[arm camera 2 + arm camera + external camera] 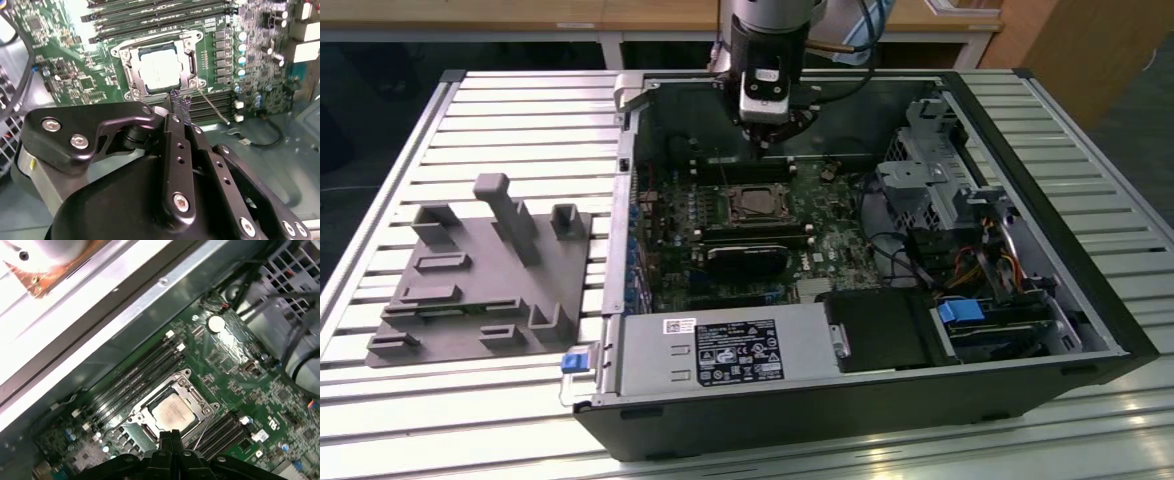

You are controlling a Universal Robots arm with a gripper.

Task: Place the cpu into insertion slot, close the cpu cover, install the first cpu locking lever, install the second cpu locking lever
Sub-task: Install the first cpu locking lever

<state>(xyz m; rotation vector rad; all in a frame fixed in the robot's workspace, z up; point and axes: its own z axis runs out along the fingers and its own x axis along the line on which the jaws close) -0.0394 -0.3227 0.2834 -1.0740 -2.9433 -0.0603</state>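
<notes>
The cpu (161, 67) (172, 412) shows its silvery face in both wrist views, seated in the insertion slot (754, 203) on the green board. The cpu cover (192, 64) (196, 401) lies flat around it as a metal frame. A thin wire locking lever (214, 108) (200, 436) sticks out from the socket's side, raised off the board. My gripper (767, 150) (178, 102) (170, 436) hangs just beside the socket's edge, near that lever, its fingers pressed together with nothing between them.
The open computer case (1067, 300) lies on a slatted table, its walls surrounding the board. Memory slots (145, 372) run beside the socket. A dark heatsink (747, 262), a power supply (720, 355), cables (987, 270) and a grey fixture (480, 270) are also there.
</notes>
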